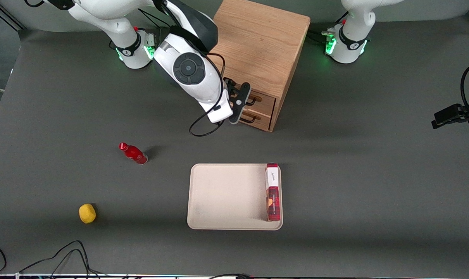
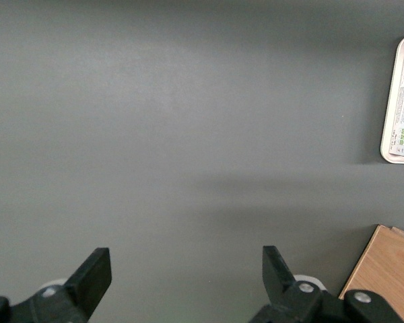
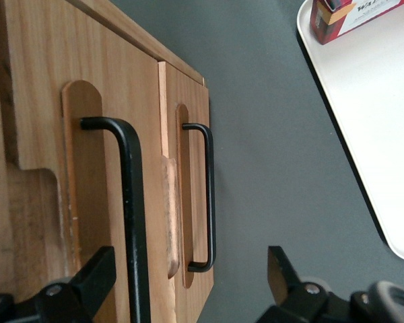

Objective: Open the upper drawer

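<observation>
On the dark grey surface (image 1: pixel 374 174), at the edge farthest from the front camera, stands the light oak cabinet (image 1: pixel 261 42), its two drawer fronts turned toward the camera. The upper drawer (image 1: pixel 264 101) is the top one, closed flush with the cabinet, its black wire handle (image 3: pixel 131 215) running along the front. Directly in front of it hangs the tool (image 1: pixel 240 104), on the end of the working arm's white wrist. Its black fingers (image 3: pixel 94 279) are spread wide apart and hold nothing; in the wrist view the upper handle runs between them, with no contact visible. The lower drawer (image 3: pixel 188 195) carries a matching black handle (image 3: pixel 207 195) just below.

Nearer the front camera lies a cream tray (image 1: pixel 226 197), and on it, along the edge toward the parked arm's end, a red and white carton (image 1: pixel 273 192); its printing cannot be read. A small red bottle (image 1: pixel 133 153) lies toward the working arm's end, and a yellow lemon-like fruit (image 1: pixel 87 213) sits nearer the camera still.
</observation>
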You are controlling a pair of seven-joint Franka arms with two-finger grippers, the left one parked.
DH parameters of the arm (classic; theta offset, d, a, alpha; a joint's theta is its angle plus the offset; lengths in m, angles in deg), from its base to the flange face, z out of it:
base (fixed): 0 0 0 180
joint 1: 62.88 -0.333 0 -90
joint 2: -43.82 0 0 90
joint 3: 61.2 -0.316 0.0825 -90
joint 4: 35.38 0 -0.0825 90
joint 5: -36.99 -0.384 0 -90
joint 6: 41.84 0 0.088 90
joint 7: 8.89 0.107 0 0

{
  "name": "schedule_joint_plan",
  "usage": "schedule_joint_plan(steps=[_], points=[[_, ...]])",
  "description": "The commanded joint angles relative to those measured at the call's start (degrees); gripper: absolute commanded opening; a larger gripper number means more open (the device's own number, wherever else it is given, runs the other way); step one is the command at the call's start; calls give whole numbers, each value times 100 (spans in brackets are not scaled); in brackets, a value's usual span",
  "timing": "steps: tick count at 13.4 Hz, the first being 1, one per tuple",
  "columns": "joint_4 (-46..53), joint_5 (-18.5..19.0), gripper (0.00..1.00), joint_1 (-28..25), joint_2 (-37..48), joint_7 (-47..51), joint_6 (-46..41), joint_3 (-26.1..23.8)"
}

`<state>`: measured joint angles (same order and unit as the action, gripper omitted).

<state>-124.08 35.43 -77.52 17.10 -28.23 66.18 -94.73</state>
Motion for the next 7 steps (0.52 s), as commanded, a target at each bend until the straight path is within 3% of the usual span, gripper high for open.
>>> schedule_joint_plan(steps=[1, 7], points=[[-33, 86, 100, -100, -88, 0, 201, 22], [-279, 95, 100, -100, -97, 80, 553, 31]])
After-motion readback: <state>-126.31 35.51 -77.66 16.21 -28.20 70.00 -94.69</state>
